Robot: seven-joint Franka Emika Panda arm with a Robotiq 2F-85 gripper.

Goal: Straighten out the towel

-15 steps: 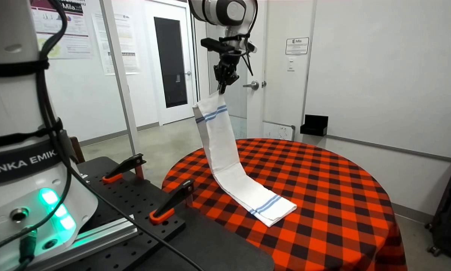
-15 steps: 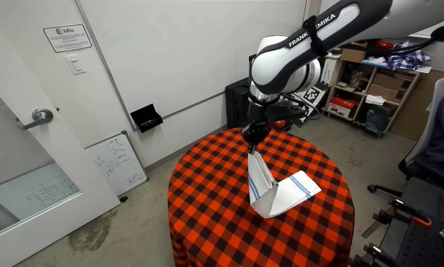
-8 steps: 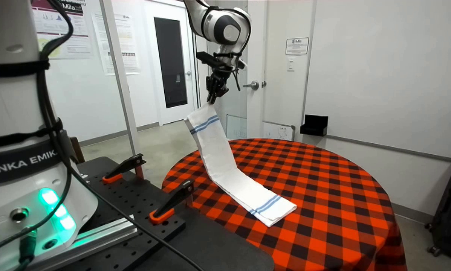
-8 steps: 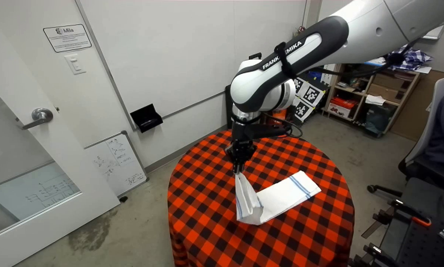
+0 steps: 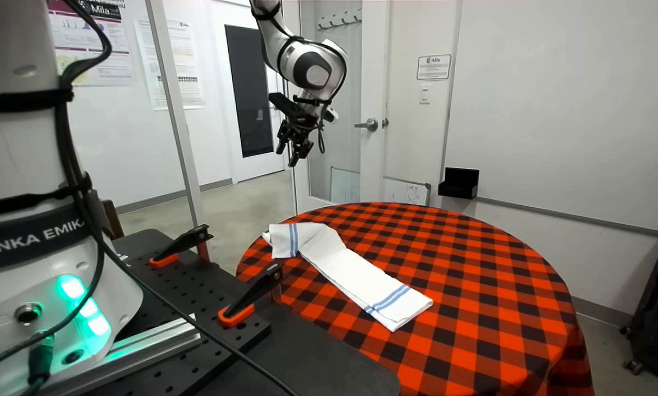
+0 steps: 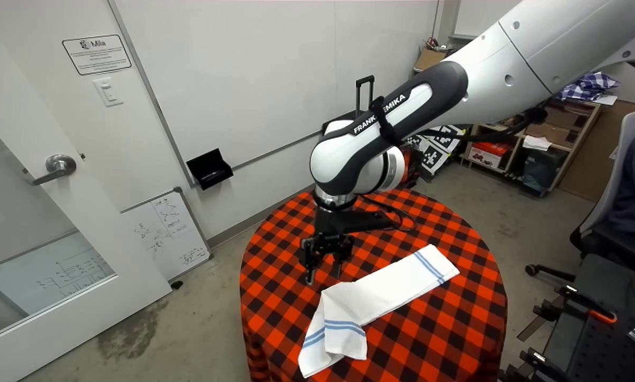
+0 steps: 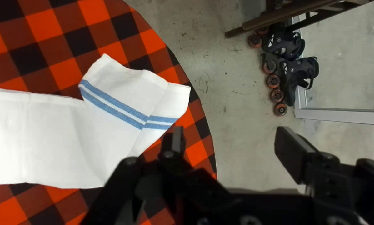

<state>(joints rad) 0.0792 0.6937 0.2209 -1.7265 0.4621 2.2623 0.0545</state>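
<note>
White towel, one end bent, on a round worktop

The towel lies on the worktop's red-and-black checked cloth. One blue-striped end folds sideways, its layers fanned, just beside the worktop's edge in the wrist view; the rest runs straight inward from there to another striped end. The claw hangs higher, apart from the towel, its fingers spread wide

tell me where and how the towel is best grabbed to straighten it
On the towel, probably the loose edge of the upper flap at its bent end, taken from above with the open gripper. There it lies skewed across another layer, its edge exposed, while the other striped end lies flat, so pulling the bent end into line may straighten it.
</note>
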